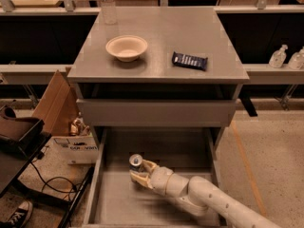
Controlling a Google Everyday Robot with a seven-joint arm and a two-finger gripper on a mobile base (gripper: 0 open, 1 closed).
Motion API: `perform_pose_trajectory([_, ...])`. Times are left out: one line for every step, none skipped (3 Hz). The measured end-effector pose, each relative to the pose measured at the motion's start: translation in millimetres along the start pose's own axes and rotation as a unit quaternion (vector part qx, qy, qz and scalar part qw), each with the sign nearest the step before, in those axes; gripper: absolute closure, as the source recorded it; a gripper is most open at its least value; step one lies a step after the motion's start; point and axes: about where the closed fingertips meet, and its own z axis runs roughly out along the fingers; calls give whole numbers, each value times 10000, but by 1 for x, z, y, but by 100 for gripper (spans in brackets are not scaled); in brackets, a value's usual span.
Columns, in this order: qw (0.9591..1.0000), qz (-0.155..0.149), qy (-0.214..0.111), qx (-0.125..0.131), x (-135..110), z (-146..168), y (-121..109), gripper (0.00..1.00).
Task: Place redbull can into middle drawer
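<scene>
**Can held inside the open drawer**

The arm [209, 203] reaches in from the lower right, over the pulled-out drawer [96, 184]. Its gripper [138, 171] is closed around the can [136, 161], with one finger in front of the can's lower body and another at its right side. The can is upright, silver top showing, in the left-centre of the drawer and nearer its back half. Whether its base touches the drawer floor cannot be told.

On the floor to the left lie a shoe [17, 215] and a black cable [47, 182], with a cardboard box [57, 103] behind them, beside the cabinet.

Above the open drawer sits a plain grey panel [156, 113], shut. On the tabletop [161, 30] a beige bowl [126, 47] stands left of centre, and a dark snack bar [189, 61] lies well to its right. A clear bottle [108, 4] stands at the far left edge, behind the bowl. Two small bottles [279, 56] stand on a shelf at the far right.
</scene>
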Motion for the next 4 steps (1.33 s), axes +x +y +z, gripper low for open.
perform_pose_trajectory([9997, 254, 58, 7, 25, 8, 1, 100])
perform_pose_trajectory([9997, 253, 52, -8, 24, 9, 3, 82])
perform_pose_trajectory([9997, 253, 48, -22, 24, 11, 4, 59])
perform_pose_trajectory([9997, 254, 44, -35, 23, 12, 5, 36])
